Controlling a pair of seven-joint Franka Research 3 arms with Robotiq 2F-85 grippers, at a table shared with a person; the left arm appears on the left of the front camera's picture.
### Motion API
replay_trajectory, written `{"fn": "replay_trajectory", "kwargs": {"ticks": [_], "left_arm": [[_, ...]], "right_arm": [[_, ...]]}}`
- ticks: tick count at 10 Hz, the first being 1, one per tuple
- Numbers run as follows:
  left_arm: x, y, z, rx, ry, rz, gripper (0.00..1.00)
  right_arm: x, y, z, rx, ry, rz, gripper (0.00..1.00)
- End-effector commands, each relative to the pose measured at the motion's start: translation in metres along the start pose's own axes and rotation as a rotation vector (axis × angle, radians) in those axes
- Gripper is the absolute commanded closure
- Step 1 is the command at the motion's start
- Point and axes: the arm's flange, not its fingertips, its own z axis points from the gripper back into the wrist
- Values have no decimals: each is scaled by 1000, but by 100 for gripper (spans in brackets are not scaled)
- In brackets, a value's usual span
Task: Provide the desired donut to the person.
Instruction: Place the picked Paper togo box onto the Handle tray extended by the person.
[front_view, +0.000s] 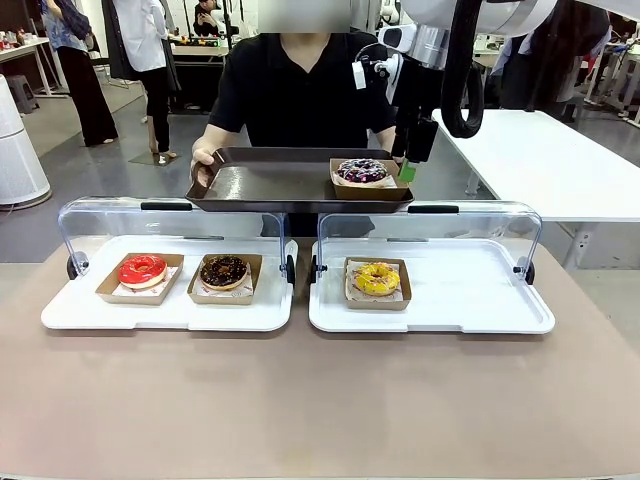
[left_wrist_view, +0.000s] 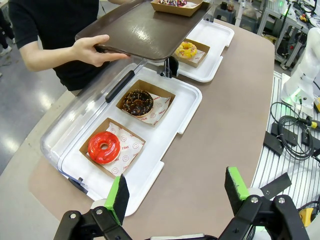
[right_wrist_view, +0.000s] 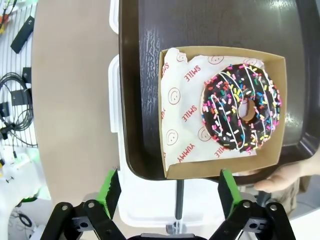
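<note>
At tray's (right_wrist_view: 145, 75) edge, R hand (right_wrist_view: 170, 192), spread apart, hangs close by donut box (right_wrist_view: 220, 169); careless pull-back cld snag + tip it.

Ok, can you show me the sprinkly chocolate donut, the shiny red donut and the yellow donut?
Chocolate ring donut with rainbow sprinkles (right_wrist_view: 220, 117): right wrist view, icing beside the hole.
Red glazed ring donut (left_wrist_view: 114, 148): left wrist view, glaze beside the hole.
Yellow iced ring donut (front_view: 388, 283): front view, icing beside the hole.

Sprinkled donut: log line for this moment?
sprinkled donut: boxed, on tray held by person | right gripper: open, above tray edge | left gripper: open
</note>
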Motion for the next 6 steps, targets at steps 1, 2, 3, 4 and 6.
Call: {"fn": "replay_trajectory", "kwargs": {"ticks": [1, 2, 3, 4, 6], "left_arm": [[0, 1, 1, -6, -20, -9, 0], [0, 1, 1, -6, -20, -9, 0], [0, 1, 1, -6, -20, -9, 0], [0, 1, 1, -6, -20, -9, 0], [0, 1, 1, -6, -20, -9, 0]], "right_arm": [[-3, 2, -1, 15, -17, 1, 0], [-3, 4, -1, 22, -9, 1, 0], [-1, 13, 1, 17, 16, 9, 0], [-2, 32, 10, 46, 67, 20, 0], [-40, 84, 38, 20, 134, -18, 0]]}}
